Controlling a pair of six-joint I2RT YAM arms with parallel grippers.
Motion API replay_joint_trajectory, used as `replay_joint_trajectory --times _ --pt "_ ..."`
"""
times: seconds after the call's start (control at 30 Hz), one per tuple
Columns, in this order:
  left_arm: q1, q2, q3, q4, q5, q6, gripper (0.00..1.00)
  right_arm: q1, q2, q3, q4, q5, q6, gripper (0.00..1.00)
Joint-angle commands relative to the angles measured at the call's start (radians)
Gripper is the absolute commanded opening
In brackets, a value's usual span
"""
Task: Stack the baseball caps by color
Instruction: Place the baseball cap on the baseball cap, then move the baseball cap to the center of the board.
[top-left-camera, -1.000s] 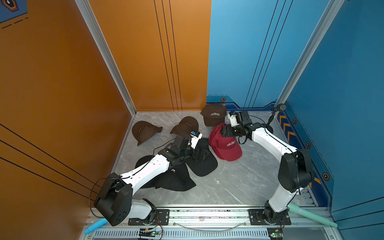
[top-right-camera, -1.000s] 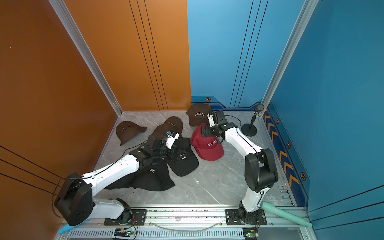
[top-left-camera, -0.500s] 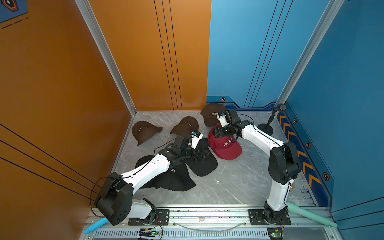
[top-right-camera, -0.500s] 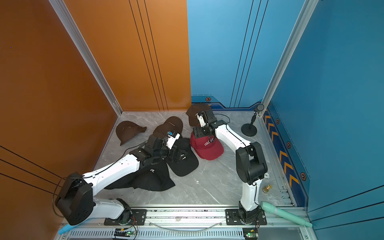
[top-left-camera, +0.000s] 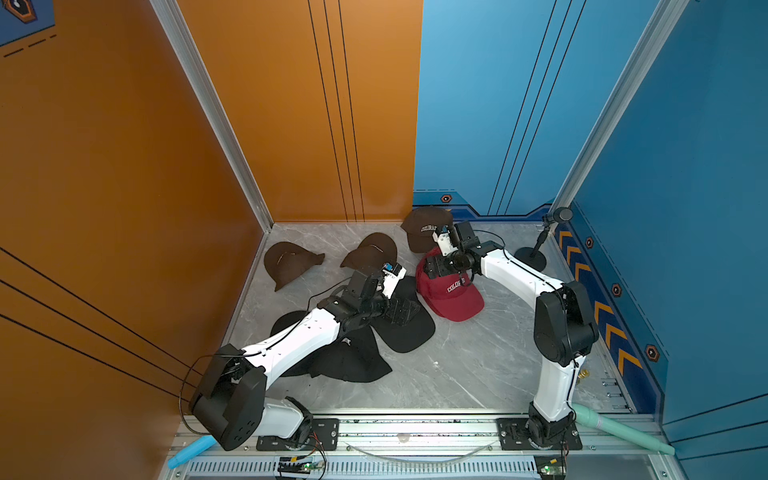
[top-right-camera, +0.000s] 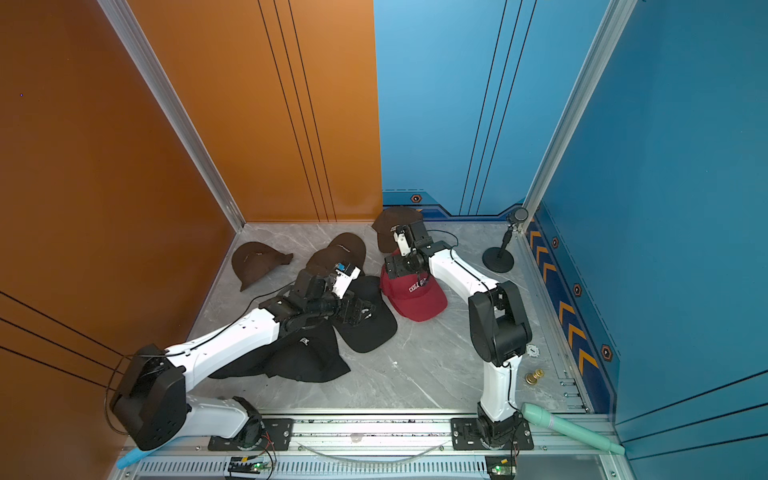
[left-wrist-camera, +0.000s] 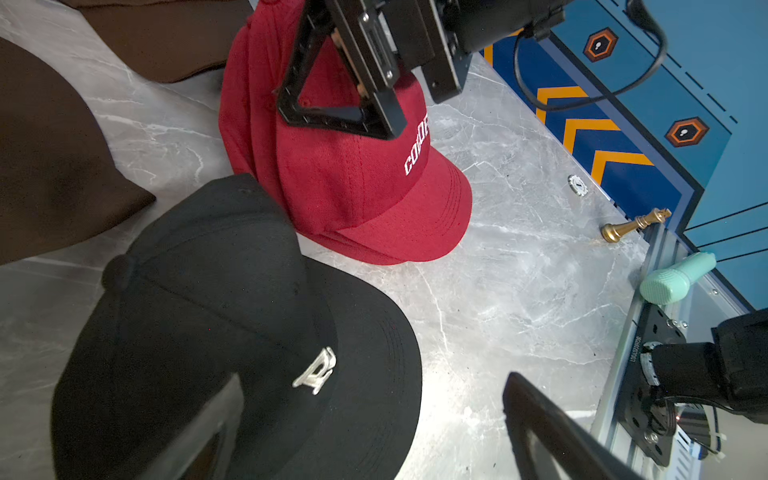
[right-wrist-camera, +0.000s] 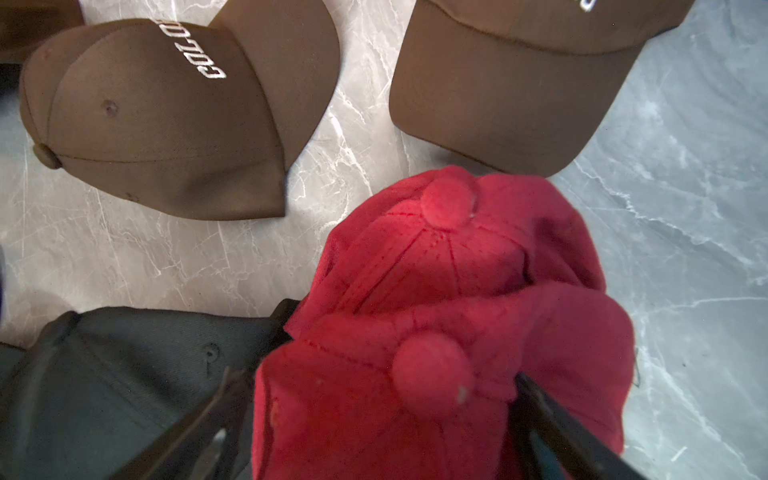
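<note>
**Nested red caps and both open grippers.** The red caps lie nested in one stack at mid-tabletop, brims toward the near right. The right gripper is over the stack's crown. Its fingers stand wide apart either side of the top button, clamping nothing. The left gripper is over a black cap with a white emblem, its fingers likewise spread. A second black cap lies nearer, partly under the left arm. The left brown cap, middle brown cap and lettered brown cap lie apart along the far side.
</note>
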Motion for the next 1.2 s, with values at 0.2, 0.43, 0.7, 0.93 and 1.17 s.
replay_joint_trajectory --times 0.2,0.43,0.7,0.93,1.17 --pt "0.011 0.036 0.134 -0.096 -0.015 0.066 0.98 -0.072 -0.258 -0.013 -0.079 -0.028 0.017 1.0" --pt "0.016 0.216 0.348 -0.142 -0.026 0.072 0.98 -0.162 -0.483 -0.179 -0.055 -0.081 0.086 1.0" --pt "0.016 0.55 0.671 -0.224 -0.04 0.119 0.98 -0.233 -0.661 -0.317 -0.063 -0.127 0.09 1.0" --pt "0.018 0.711 0.843 -0.256 -0.072 0.154 0.98 -0.295 -0.719 -0.376 -0.085 -0.169 0.068 1.0" --pt "0.025 0.803 0.951 -0.32 -0.108 0.194 0.97 -0.338 -0.732 -0.401 -0.088 -0.201 0.055 1.0"
